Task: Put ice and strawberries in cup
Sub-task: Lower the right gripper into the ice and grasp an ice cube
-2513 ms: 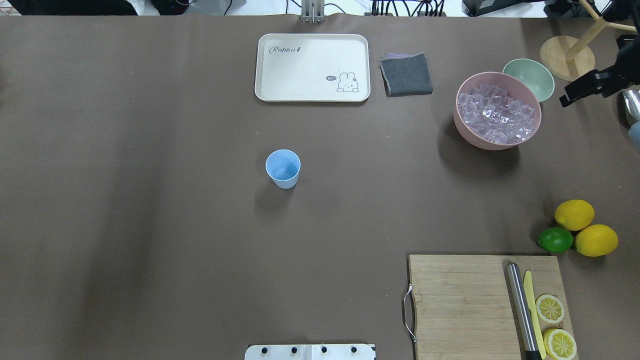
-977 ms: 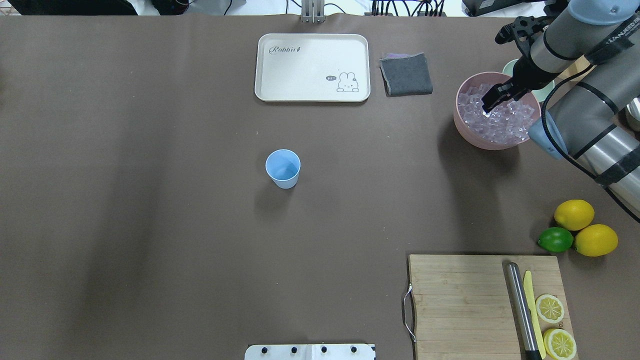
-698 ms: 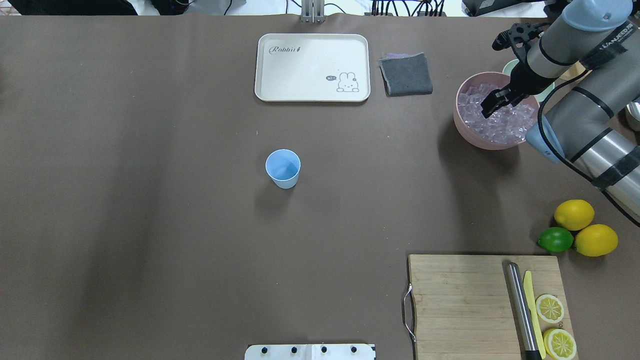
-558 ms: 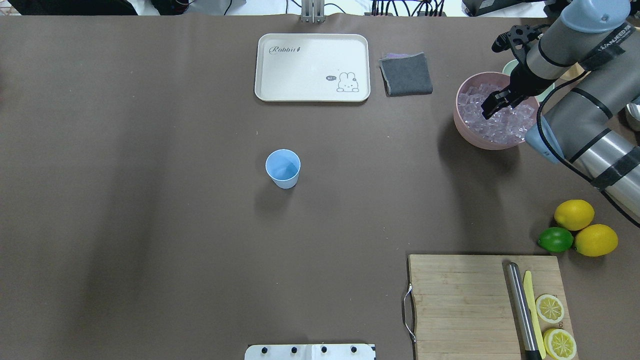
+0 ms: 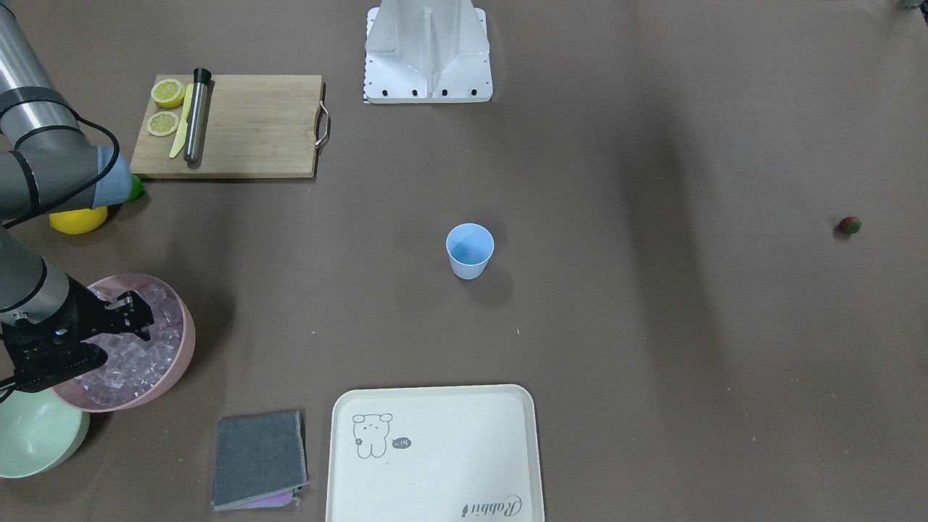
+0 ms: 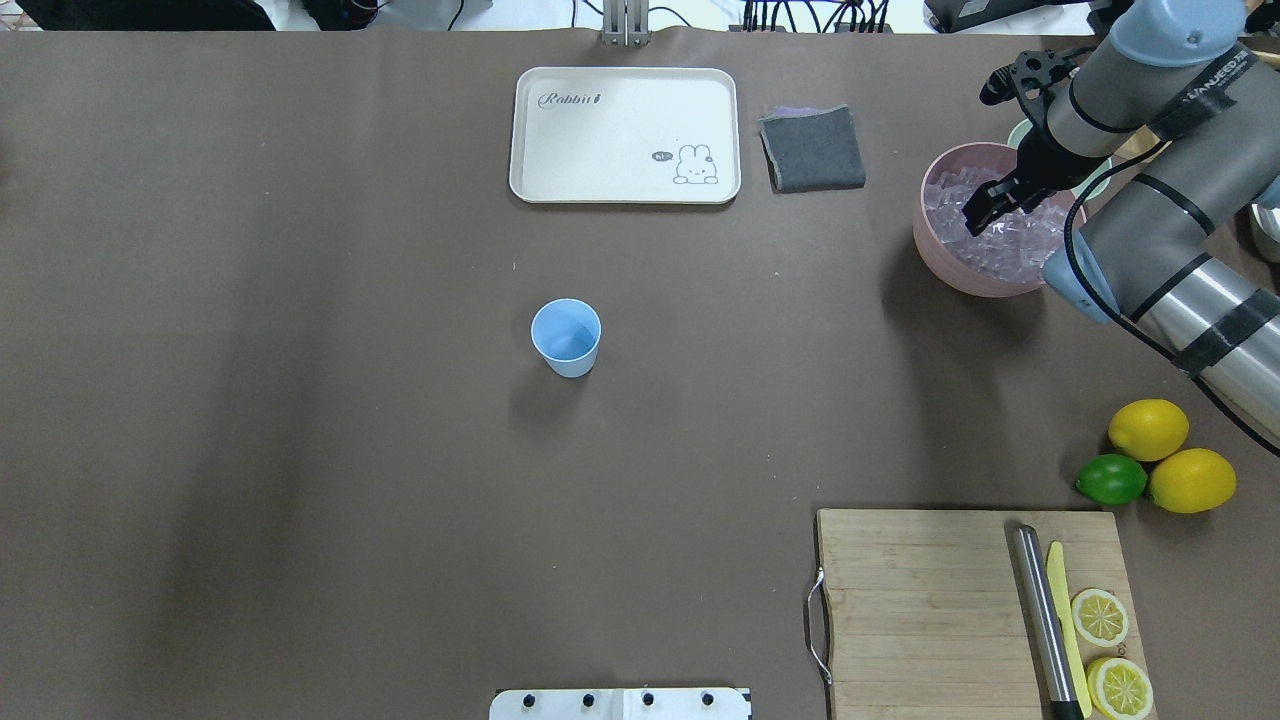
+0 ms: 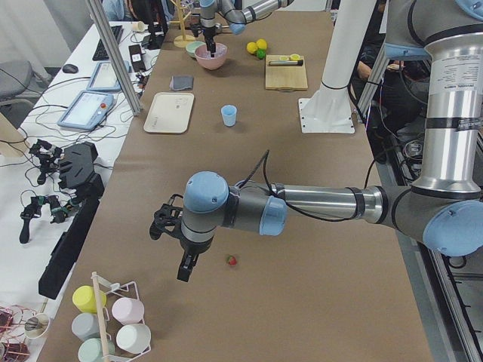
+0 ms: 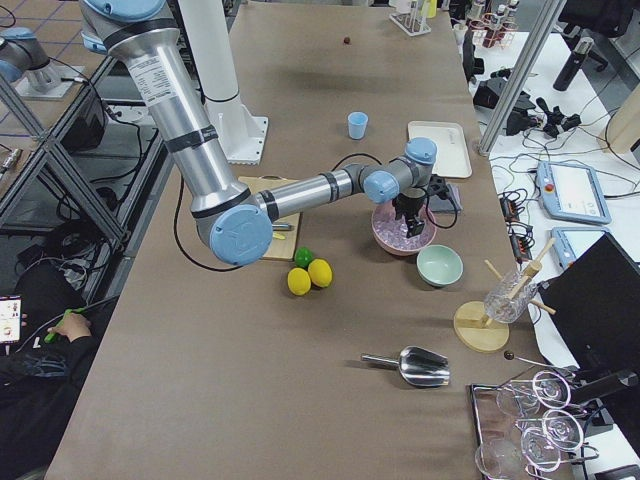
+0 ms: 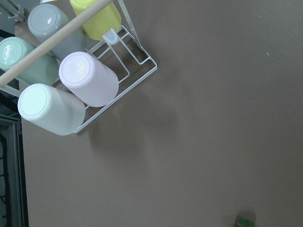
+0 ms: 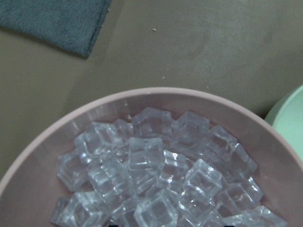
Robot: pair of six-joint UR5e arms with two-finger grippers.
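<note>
- The right gripper [image 6: 978,214] is down inside the pink bowl [image 6: 942,268], with its tips in among the ice [image 6: 1000,245].
- Its jaws are apart, not together or clamped on a cube. From above they are just a small dark shape, and the right wrist camera shows ice cubes.
- The ice fills the pink bowl in a heap. The bowl sits on the robot's right side of the table, just beside a mint-green bowl [image 5: 32,442].
- The cup [image 6: 566,338] stands upright in the middle of the table, well apart from the pink bowl. Its blue inside shows all the way down.
- The strawberry [image 5: 850,225] lies on the brown table, far over on the robot's left side and well apart from the cup.
- The left gripper [image 7: 185,268] hangs over the table near the strawberry and points down. Only the side camera shows it, so I cannot tell how its jaws stand.
- The left wrist camera sees the strawberry at its bottom edge, and a wire rack [image 9: 154,67] with 5 coloured cups on it.
- A white tray [image 6: 625,135] and a folded grey cloth [image 6: 812,150] lie at the far edge.
- A wooden board [image 6: 920,600] holds 2 lemon halves [image 6: 1100,617], and 2 lemons [image 6: 1148,429] and 1 lime [image 6: 1111,480] sit near it.
</note>
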